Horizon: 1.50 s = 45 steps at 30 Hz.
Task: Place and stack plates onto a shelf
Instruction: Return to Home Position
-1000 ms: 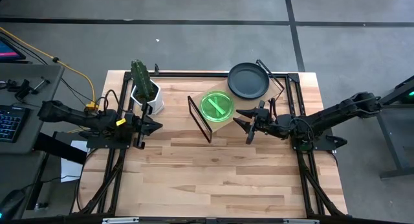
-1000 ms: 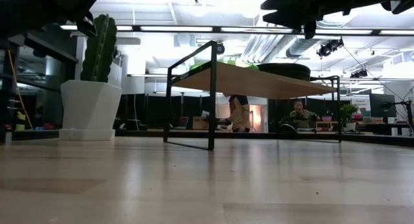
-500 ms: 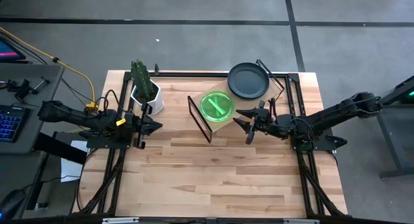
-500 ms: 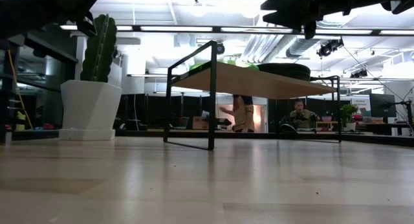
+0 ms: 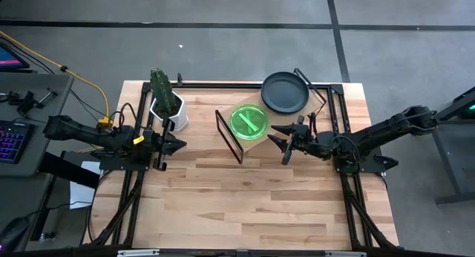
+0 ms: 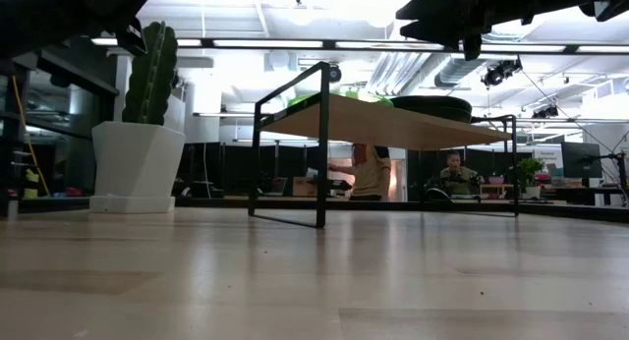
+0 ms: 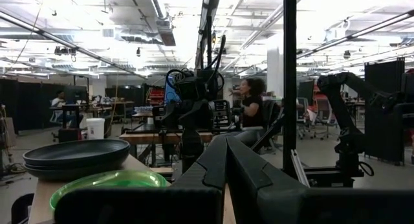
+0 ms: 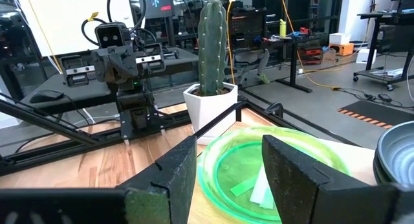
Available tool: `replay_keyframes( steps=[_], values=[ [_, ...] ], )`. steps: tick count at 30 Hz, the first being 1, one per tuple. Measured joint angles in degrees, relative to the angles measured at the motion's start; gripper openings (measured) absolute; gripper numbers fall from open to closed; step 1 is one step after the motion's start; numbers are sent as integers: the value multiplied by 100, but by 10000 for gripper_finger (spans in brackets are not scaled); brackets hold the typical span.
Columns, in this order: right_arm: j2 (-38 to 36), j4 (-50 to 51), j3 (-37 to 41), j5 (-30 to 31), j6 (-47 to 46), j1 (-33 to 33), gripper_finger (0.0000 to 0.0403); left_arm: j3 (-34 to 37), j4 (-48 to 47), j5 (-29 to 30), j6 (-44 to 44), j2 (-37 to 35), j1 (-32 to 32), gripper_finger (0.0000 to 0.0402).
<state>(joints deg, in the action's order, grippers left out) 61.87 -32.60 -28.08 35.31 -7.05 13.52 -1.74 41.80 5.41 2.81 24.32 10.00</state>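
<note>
We see the green plates [image 5: 249,122] stacked on the shelf [image 6: 393,127], with the dark plates [image 5: 284,92] stacked just beside them on the same board. Right gripper [image 5: 277,144] hovers near the green stack, jaws part open, empty. Left gripper [image 5: 180,145] is over the bench [image 5: 245,205] by the cactus pot [image 5: 169,113], jaws closed.

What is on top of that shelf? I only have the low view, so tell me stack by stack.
Observer: The green plates lie stacked at the end of the shelf nearer the cactus pot.
Operator: Now give me the dark ones.
Observer: The dark plates lie stacked at the other end, right beside the green ones.
Operator: Report the right gripper.
Observer: The right gripper is open and empty, beside the shelf's long edge by the green plates.
</note>
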Motion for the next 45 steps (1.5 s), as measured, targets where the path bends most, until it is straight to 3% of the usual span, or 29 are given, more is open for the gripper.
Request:
replay_keyframes(
  steps=[31, 45],
  values=[
    [-507, 619, -3, 93, -46, 14, 163, 0, -87, 116, -14, -68, 0, 0],
    [-507, 759, -2, 90, -131, 238, 163, -2, -2652, 264, -258, -2117, -146, 0]
  ],
)
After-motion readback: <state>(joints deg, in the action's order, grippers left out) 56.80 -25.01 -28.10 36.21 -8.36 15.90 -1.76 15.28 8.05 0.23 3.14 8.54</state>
